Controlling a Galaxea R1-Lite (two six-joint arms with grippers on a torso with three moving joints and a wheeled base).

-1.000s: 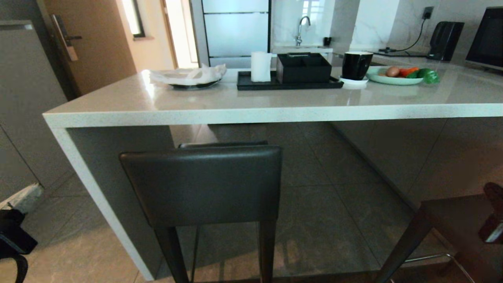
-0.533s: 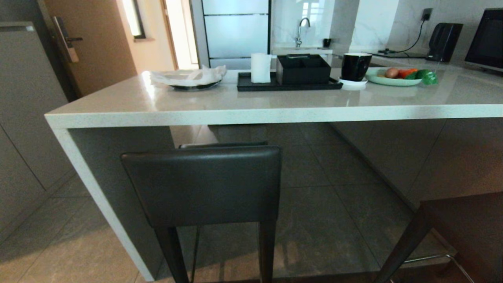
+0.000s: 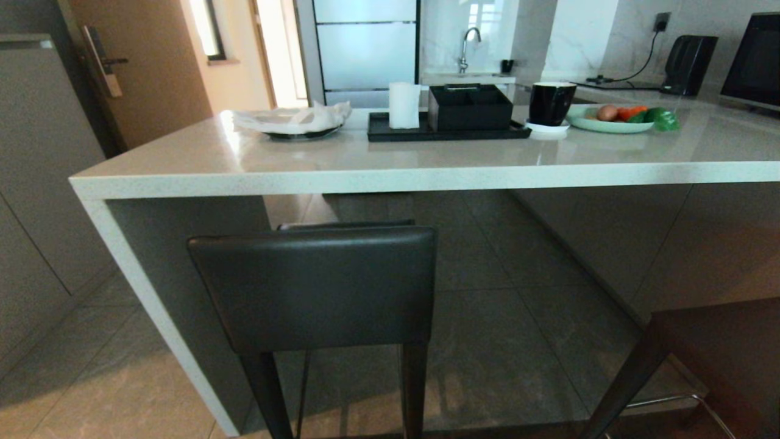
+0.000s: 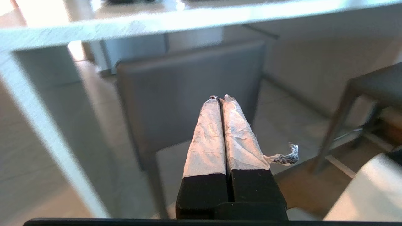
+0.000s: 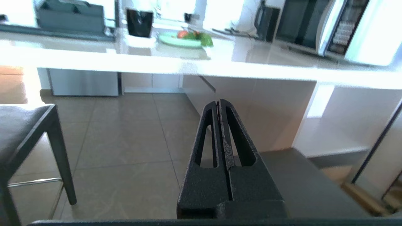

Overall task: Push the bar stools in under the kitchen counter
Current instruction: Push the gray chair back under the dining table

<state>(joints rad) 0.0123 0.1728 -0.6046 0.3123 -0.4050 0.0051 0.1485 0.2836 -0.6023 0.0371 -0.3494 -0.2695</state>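
The kitchen counter (image 3: 390, 180) is a long pale glossy slab across the head view. One bar stool (image 3: 311, 286) stands at its left end, its dark grey backrest towards me and its seat partly beneath the slab. The second bar stool (image 3: 719, 360) stands further out at the lower right, clear of the counter. Neither arm shows in the head view. In the left wrist view my left gripper (image 4: 220, 98) is shut and empty, its taped fingers level and pointing at the first stool's backrest (image 4: 176, 91), apart from it. My right gripper (image 5: 219, 102) is shut and empty, facing the counter (image 5: 188, 66).
On the counter stand a black tray (image 3: 448, 131) with a box and a white roll, a black mug (image 3: 551, 102), a plate of vegetables (image 3: 612, 122) and a cloth-covered dish (image 3: 292, 119). A stool seat (image 5: 19, 125) and a dark grey flat surface (image 5: 307, 185) flank my right gripper.
Both grippers showed at the head view's lower corners one second ago and have since drawn back out of it. The stools have not moved.
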